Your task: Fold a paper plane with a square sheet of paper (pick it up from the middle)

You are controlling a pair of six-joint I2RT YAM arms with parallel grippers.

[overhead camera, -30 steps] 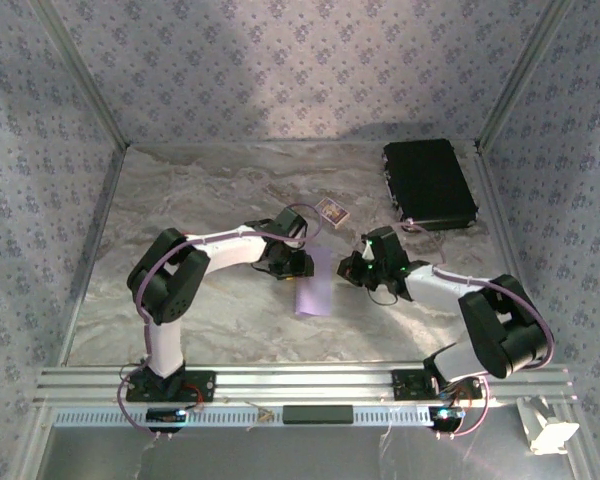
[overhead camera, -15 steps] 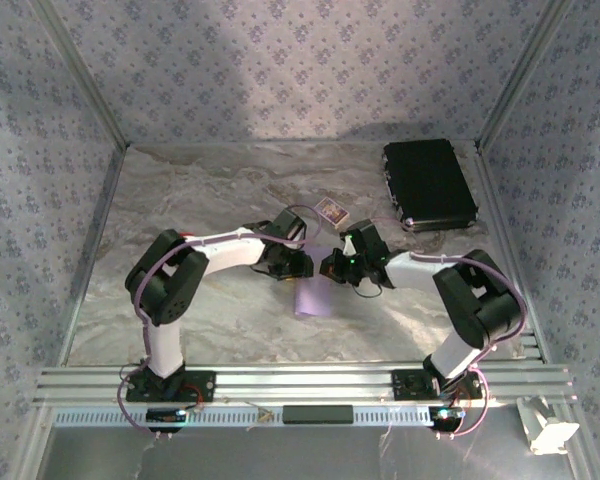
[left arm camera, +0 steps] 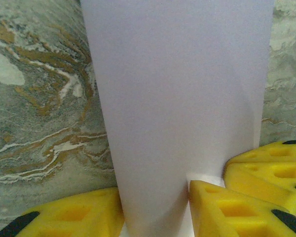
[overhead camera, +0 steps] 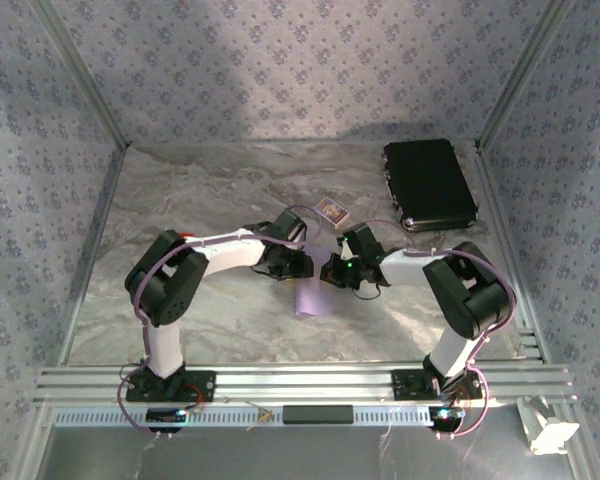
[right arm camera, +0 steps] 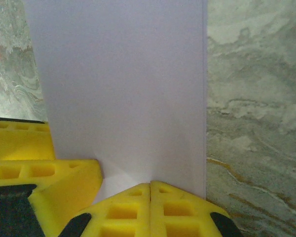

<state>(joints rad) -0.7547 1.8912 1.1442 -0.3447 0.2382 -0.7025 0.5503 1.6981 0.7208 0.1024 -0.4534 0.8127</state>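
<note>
The square sheet of paper [overhead camera: 310, 298] is pale lilac and folded into a long strip, lying on the marble table between both arms. My left gripper [overhead camera: 301, 264] is part open around its far end. In the left wrist view the sheet [left arm camera: 177, 98] bulges up between the yellow fingers [left arm camera: 74, 217] of that gripper [left arm camera: 155, 210]. My right gripper [overhead camera: 331, 272] sits right beside the left one. Its jaws [right arm camera: 150, 186] are shut tight, tips pressed against the paper [right arm camera: 123, 84], where small creases fan out. The right fingers [left arm camera: 266, 170] also appear in the left wrist view.
A black case [overhead camera: 429, 184] lies at the back right. A small patterned card [overhead camera: 331, 211] sits just behind the grippers. A small red block [overhead camera: 187, 238] peeks out by the left arm. Patterned walls close three sides; an aluminium rail [overhead camera: 300, 382] runs along the front.
The right arm has swung left, bringing its shut gripper from beside the paper up against the left gripper. The left arm and the sheet have stayed put.
</note>
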